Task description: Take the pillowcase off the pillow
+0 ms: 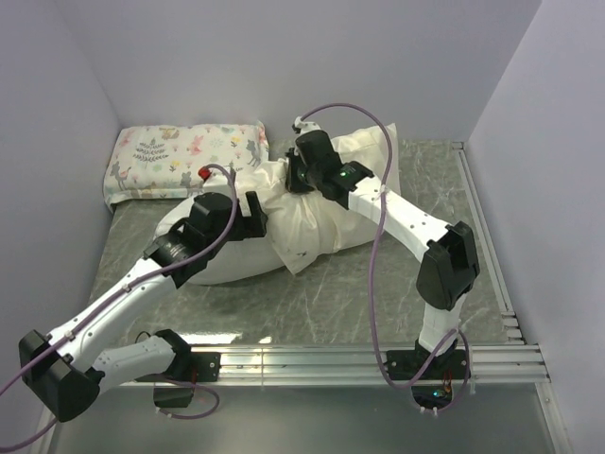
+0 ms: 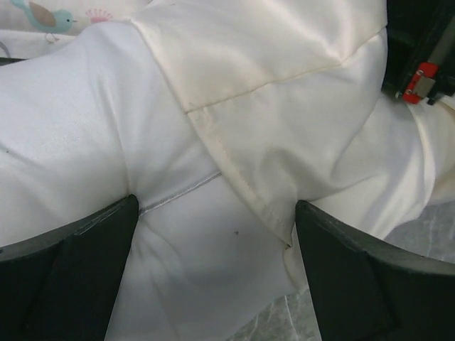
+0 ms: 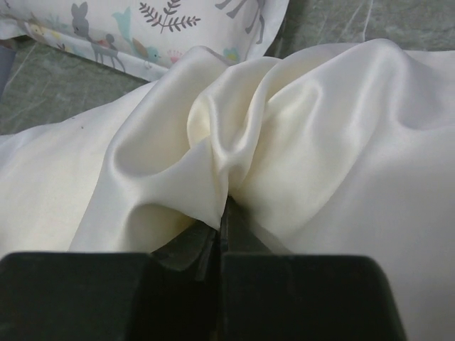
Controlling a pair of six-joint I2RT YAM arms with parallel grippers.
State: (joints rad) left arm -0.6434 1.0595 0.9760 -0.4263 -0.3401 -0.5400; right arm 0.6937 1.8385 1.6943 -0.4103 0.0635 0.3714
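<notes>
The plump white pillow (image 1: 241, 263) lies across the table's left middle, its right part inside the cream, shiny pillowcase (image 1: 319, 232). My left gripper (image 1: 257, 214) is open at the case's mouth. In the left wrist view its fingers (image 2: 71, 266) straddle the bare pillow (image 2: 85, 128) and the stitched hem of the pillowcase (image 2: 284, 92), gripping nothing. My right gripper (image 1: 297, 180) is shut on a bunched fold of the pillowcase (image 3: 320, 142), which rises in wrinkles from its closed tips (image 3: 226, 213).
A small floral animal-print pillow (image 1: 184, 156) lies against the back-left wall. Grey-green marbled table (image 1: 359, 293) shows in front of the pillow. Metal rails run along the near edge (image 1: 378, 359) and right side (image 1: 487, 218). Walls close in left, back and right.
</notes>
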